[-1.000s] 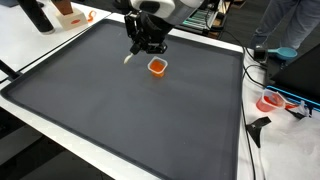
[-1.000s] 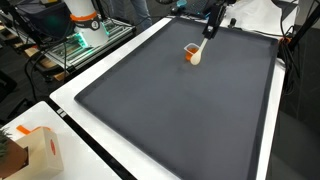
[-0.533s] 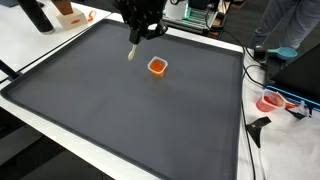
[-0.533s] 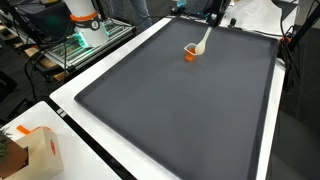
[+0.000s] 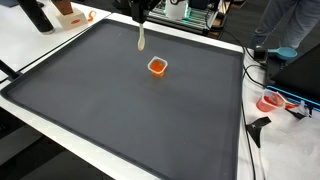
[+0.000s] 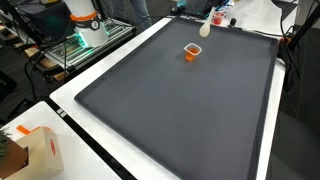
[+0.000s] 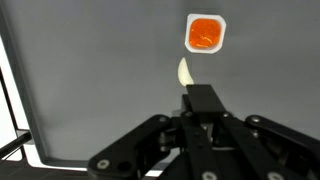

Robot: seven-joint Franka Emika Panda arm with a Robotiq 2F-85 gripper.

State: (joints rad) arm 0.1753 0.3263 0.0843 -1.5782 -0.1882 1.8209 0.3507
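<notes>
Claw (image 7: 200, 103) clamped on spoon (image 5: 141, 40) handle end, so the bowl hangs free below. Spoon is in the air over the mat's (image 5: 120, 110) far side. Orange cup (image 5: 157, 66) upright on the mat nearby, not touching.

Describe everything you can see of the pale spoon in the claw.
The pale spoon is small, cream-white and plastic-looking, with a rounded bowl end. It hangs bowl-down from the claw, which is shut on its handle and hides most of it. It is in the air above the dark mat and touches nothing else. In the wrist view its tip stands apart from the orange cup.
</notes>
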